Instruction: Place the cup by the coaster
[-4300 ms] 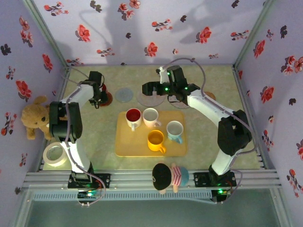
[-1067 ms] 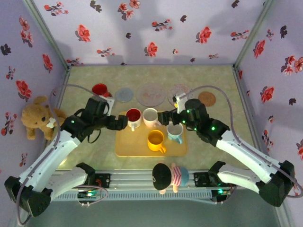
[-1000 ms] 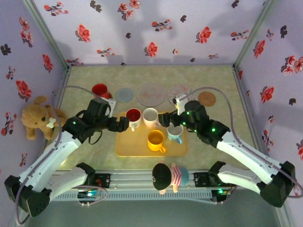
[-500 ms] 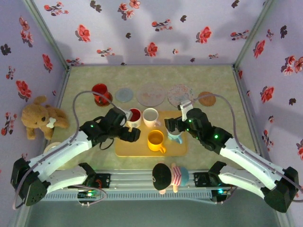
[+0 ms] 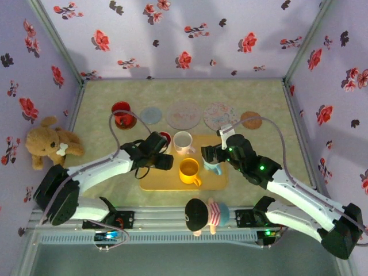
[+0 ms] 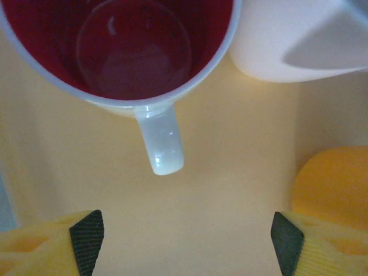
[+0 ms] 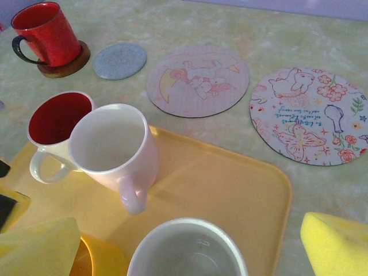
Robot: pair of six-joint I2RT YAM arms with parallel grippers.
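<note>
A yellow tray [image 5: 172, 181] holds several cups. My left gripper [image 6: 187, 236] hangs open just above the tray [image 6: 230, 172]. The handle [image 6: 164, 144] of a white cup with a red inside [image 6: 132, 52] points at the gap between its fingers, just ahead of the tips. My right gripper [image 7: 187, 244] is open, its yellow fingers either side of a pale blue cup [image 5: 214, 167] with a white inside. A pinkish-white cup [image 7: 115, 149] and a yellow cup [image 5: 188, 171] stand close by. Behind the tray lie a grey coaster [image 7: 119, 60], a pink picture coaster [image 7: 198, 80] and a floral coaster [image 7: 310, 115].
A red mug [image 7: 43, 33] stands on a brown coaster [image 7: 72, 66] at the back left, and another brown coaster [image 5: 250, 119] lies at the back right. A teddy bear [image 5: 49, 144] sits by the left wall. A doll [image 5: 206, 214] lies at the near edge.
My left gripper has swung right and nearer, over the tray to the red-inside cup's handle, and its jaws have opened much wider. My right gripper has drawn back over the pale blue cup.
</note>
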